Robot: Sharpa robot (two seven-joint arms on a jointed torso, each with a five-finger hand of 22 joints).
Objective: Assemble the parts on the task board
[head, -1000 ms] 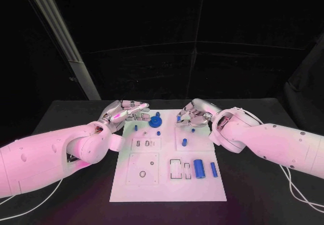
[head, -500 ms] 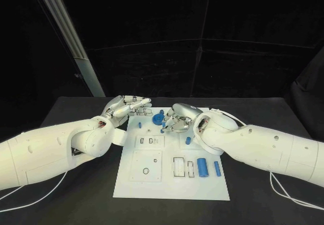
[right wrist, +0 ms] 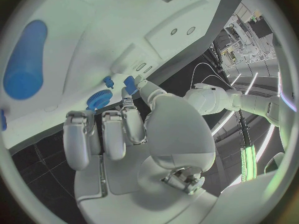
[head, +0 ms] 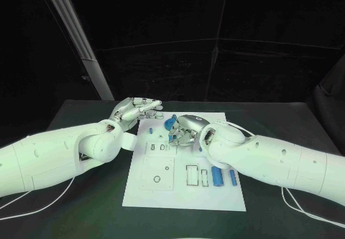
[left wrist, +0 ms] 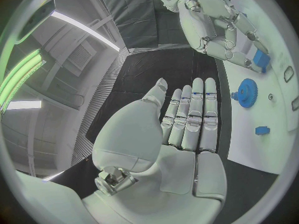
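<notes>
The white task board (head: 144, 191) lies in the middle of the black table. A blue gear (head: 171, 123) stands near its far edge, also in the left wrist view (left wrist: 247, 92) and the right wrist view (right wrist: 99, 99). My right hand (head: 185, 130) hovers just beside the gear with its fingers curled, and pinches a small blue part (left wrist: 261, 60) (right wrist: 129, 83) at its fingertips. My left hand (head: 136, 109) hangs over the board's far left corner, with its fingers (left wrist: 193, 114) straight and nothing in it. Two blue cylinders (head: 216, 176) (head: 232, 178) lie at the board's near right.
Small blue pegs (head: 150, 132) (head: 164, 147) stand on the board's left half. Rectangular slots (head: 190, 175) and a plate with an oval hole (head: 155, 178) lie nearer me. Black table (head: 79, 209) surrounds the board on both sides.
My right hand has moved left across the board's far end, up to the blue gear. My left hand has stayed at the far left corner. The camera has shifted slightly.
</notes>
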